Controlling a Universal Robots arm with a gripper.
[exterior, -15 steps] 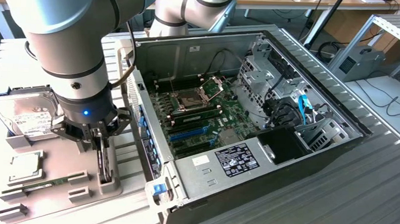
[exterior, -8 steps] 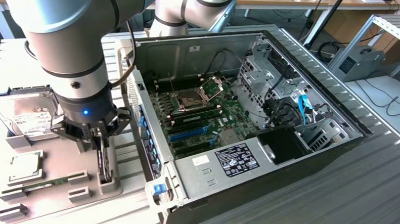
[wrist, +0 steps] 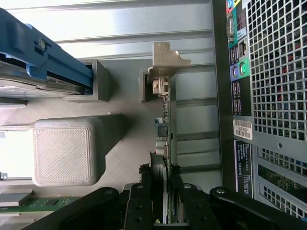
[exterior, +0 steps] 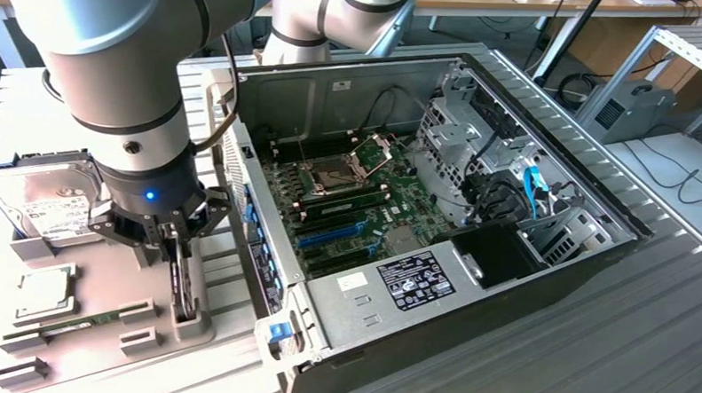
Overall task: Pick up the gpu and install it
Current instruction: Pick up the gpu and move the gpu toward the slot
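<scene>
gripper (exterior: 174,242) hanging low over grey slotted holder (exterior: 189,318), fingers (wrist: 143,201) pinching gpu (wrist: 165,124) from both flat sides. card standing on edge between fingers, lower edge sitting in holder slot. silver bracket (wrist: 165,60) poking out well past fingertips. pc case (wrist: 278,72) sitting just beside outer finger, not touching.

The gpu (wrist: 166,124) bracket (wrist: 165,60) is seen as bare silvery metal, the block (wrist: 64,151) as matt grey plastic with fine ridges, the tabletop (wrist: 134,36) as brushed ribbed metal, the gripper (wrist: 159,170) as matt black.
</scene>
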